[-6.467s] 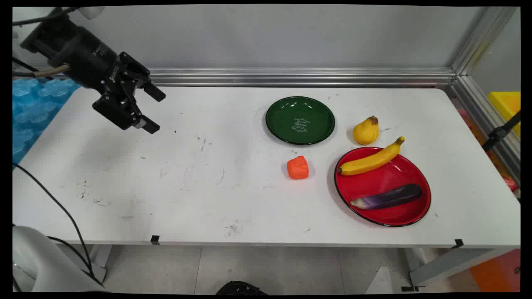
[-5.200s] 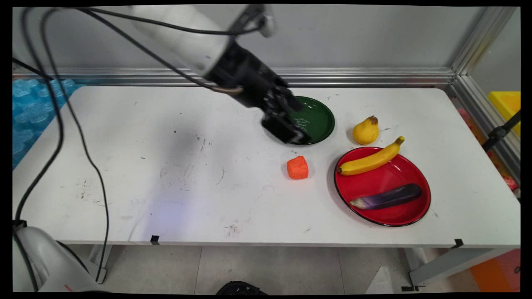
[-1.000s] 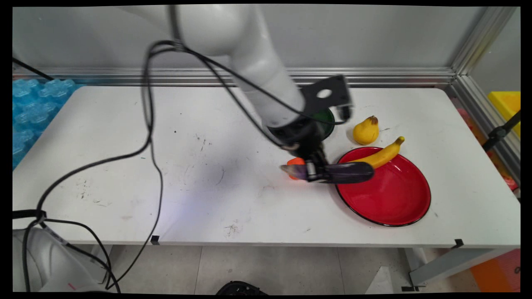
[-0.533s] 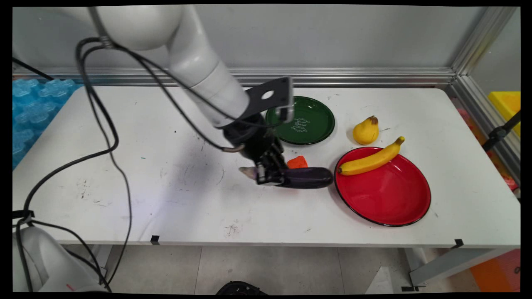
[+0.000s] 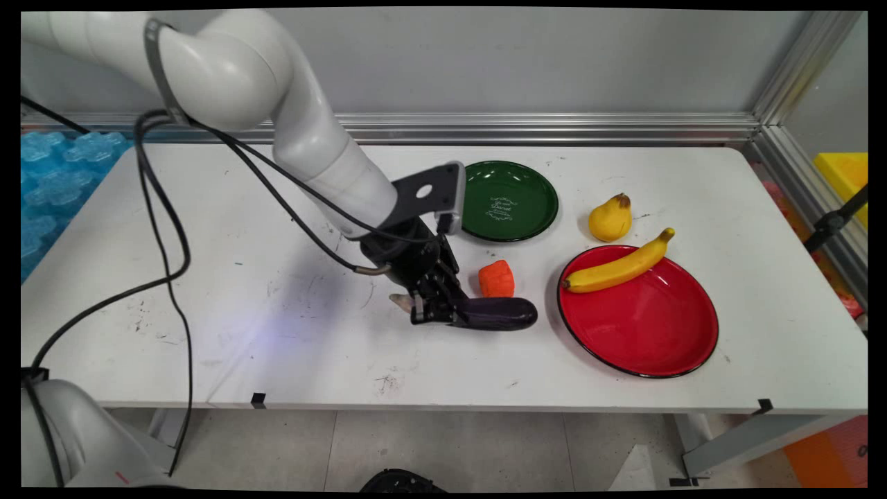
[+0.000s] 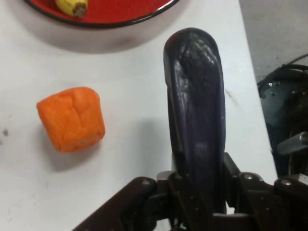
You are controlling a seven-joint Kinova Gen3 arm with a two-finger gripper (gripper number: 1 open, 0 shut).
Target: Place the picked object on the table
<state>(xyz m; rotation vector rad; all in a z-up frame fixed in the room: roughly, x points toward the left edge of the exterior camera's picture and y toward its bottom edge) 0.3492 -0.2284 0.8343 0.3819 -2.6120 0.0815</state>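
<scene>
Even, bright light falls from above and leaves soft, diffuse shadows on the white table (image 5: 208,208) beneath the arm (image 5: 312,152) and just left of the gripper (image 5: 433,312). Glare glints on the green plate (image 5: 527,208) beyond it. In the hand view the eggplant (image 6: 197,120) shows a dull sheen, its near end blurred.

The white table (image 5: 208,229) bears a green plate (image 5: 509,201), red plate (image 5: 637,333), pear (image 5: 610,218) and orange block (image 5: 497,278).
</scene>
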